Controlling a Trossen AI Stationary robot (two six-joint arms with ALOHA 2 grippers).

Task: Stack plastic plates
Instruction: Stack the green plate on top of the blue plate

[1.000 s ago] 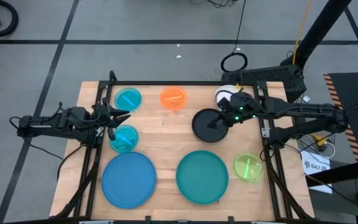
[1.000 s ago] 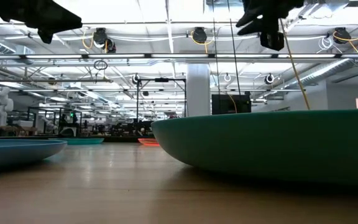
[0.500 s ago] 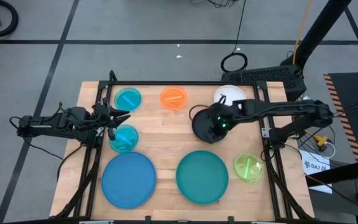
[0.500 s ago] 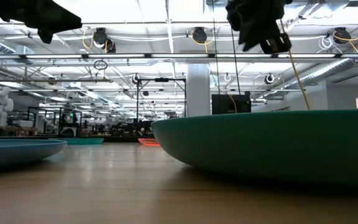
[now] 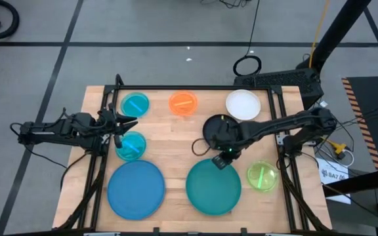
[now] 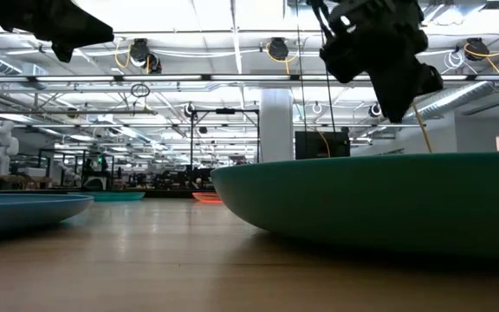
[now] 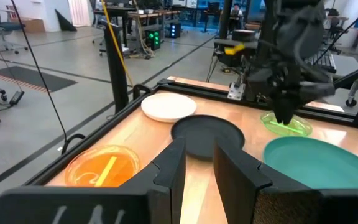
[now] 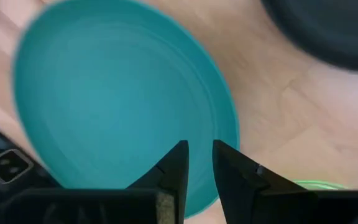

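Right claw (image 5: 219, 161): fingers nearly together, nothing held, poised over the far rim of the large teal round plastic plate (image 5: 213, 186), which lies flat on the worktop (image 5: 169, 134). Rim is best approached low, edge-on. Left claw (image 5: 125, 122): narrowly parted, empty, waiting.

My right arm stretches in from the right side across the desk, its right pincer (image 5: 222, 159) aimed downward, empty, fingers (image 8: 174, 167) parted by a narrow gap. My left arm waits at the left edge, its left pincer (image 5: 119, 123) level, fingers (image 7: 173, 168) likewise slightly parted, empty.
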